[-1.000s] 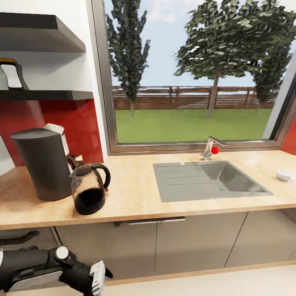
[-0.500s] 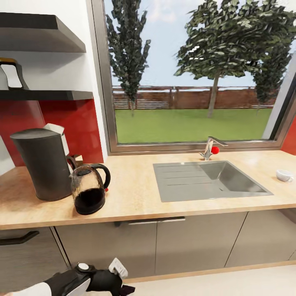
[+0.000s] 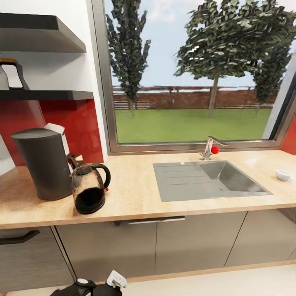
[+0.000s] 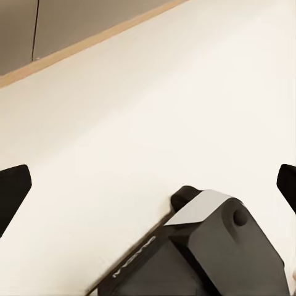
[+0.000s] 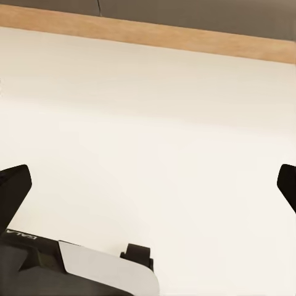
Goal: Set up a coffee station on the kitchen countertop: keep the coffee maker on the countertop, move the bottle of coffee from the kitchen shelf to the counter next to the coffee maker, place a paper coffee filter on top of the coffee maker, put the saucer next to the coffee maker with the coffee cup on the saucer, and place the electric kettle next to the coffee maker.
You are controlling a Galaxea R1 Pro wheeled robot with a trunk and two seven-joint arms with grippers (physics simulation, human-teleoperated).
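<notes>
While the coffee maker (image 3: 44,162) stands on the countertop (image 3: 135,197) at the far left, where the task wants it kept, the electric kettle (image 3: 88,188) sits just beside it on its right, close enough that the two nearly touch, so that placement looks done. The kettle's glass body is dark in its lower half; whether that is liquid or tint I cannot tell. A small brown-topped object peeks out between the coffee maker and the kettle handle, too hidden to name. No paper filter is visible on the coffee maker's flat top, so that step looks undone. A white box (image 3: 58,133) stands behind the coffee maker against the red wall.

Further right, the sink (image 3: 207,180) is sunk into the counter, its basin holding nothing visible, with a tap (image 3: 210,149) behind it. At the far right edge a coffee cup (image 3: 284,175) rests on the counter, well apart from the coffee maker; I judge it remains to be carried over, and no saucer is visible under it.

Both arms hang low, facing the pale floor. The left gripper (image 4: 148,191) has its fingers spread wide with nothing between them, and the right gripper (image 5: 148,188) is likewise spread and holding nothing.
</notes>
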